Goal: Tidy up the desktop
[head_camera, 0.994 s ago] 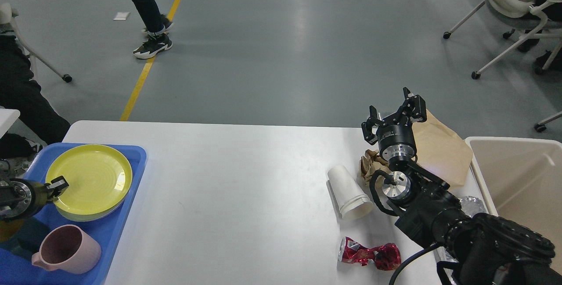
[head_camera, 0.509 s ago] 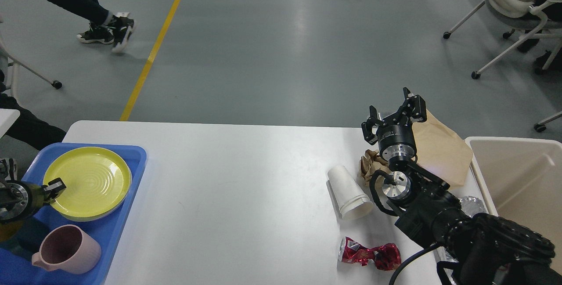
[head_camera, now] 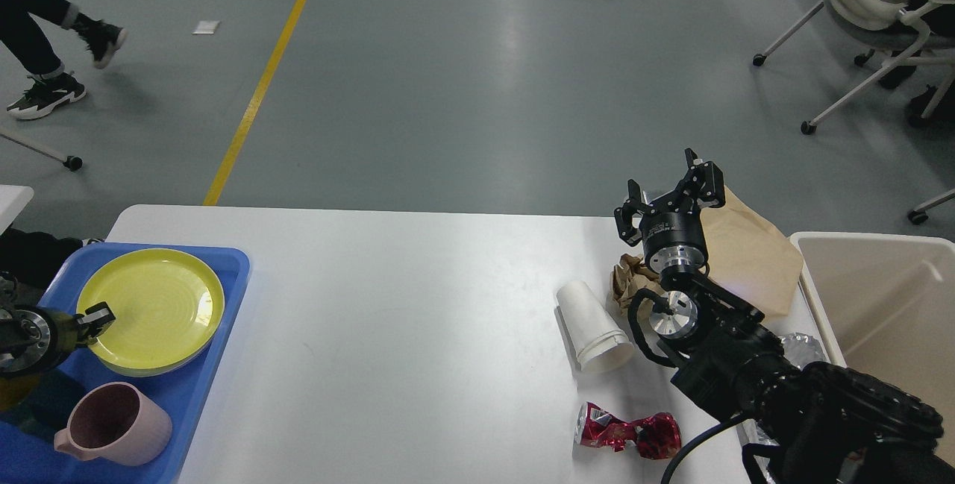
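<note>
- Litter lies nearest me on the right of the worktop (head_camera: 418,297): a crumpled red wrapper (head_camera: 630,434) by the near edge, and just beyond it a white paper cup (head_camera: 592,327) tipped on its side.
- Left and near, a pink mug (head_camera: 112,424) sits in the blue tray (head_camera: 216,365), which overlaps the worktop's left end; the yellow plate (head_camera: 153,306) lies in the tray behind the mug.
- My left tool (head_camera: 95,316) is at the near-left rim of that plate, jaws still open, so I judge the crockery step is in hand: gripping the plate in the tray.
- Next move, I reckon: close the jaws on the rim to grip the plate.
- Further off, crumpled brown paper (head_camera: 627,279) and a flat brown bag (head_camera: 750,256) lie beside the beige bin (head_camera: 821,297).
- My right tool (head_camera: 671,186) hangs above the bag, jaws spread wide and empty, well placed to start on the litter.
</note>
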You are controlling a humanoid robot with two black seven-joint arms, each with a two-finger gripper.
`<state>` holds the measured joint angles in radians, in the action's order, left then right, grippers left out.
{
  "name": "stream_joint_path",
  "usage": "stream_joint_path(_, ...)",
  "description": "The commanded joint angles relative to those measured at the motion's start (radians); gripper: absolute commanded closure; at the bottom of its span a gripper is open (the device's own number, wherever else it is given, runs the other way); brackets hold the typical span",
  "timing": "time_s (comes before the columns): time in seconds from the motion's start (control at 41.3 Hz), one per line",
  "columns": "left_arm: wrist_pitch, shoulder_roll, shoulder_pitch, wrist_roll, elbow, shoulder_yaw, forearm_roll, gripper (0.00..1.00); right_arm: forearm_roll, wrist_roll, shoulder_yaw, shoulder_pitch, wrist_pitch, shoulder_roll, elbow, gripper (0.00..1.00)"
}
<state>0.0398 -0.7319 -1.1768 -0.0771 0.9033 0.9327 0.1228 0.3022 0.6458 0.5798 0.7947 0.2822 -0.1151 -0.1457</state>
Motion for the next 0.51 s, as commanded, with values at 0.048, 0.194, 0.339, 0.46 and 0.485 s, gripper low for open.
stream_joint_path(0.048, 0.092, -0.012, -0.007, 0.013, -0.004, 0.011, 0.032, 0.6, 0.0, 0.0, 0.0, 0.0, 0.0, 0.0, 0.0, 0.0)
stream_joint_path(0.194, 0.097, -0.012, -0.01, 0.014, -0.007, 0.009, 0.052, 1.0, 0.0, 0.0, 0.0, 0.001, 0.0, 0.0, -0.002, 0.0)
stream_joint_path(0.339, 0.098, -0.012, -0.012, 0.013, -0.009, 0.005, 0.052, 0.23, 0.0, 0.0, 0.0, 0.001, 0.0, 0.0, 0.0, 0.0)
stream_joint_path(0.46, 0.098, -0.011, -0.012, 0.013, -0.009, 0.003, 0.054, 0.0, 0.0, 0.0, 0.0, 0.001, 0.0, 0.0, 0.0, 0.0)
stream_joint_path(0.485, 0.098, -0.011, -0.012, 0.011, -0.009, 0.003, 0.052, 0.0, 0.0, 0.0, 0.0, 0.001, 0.0, 0.0, 0.0, 0.0)
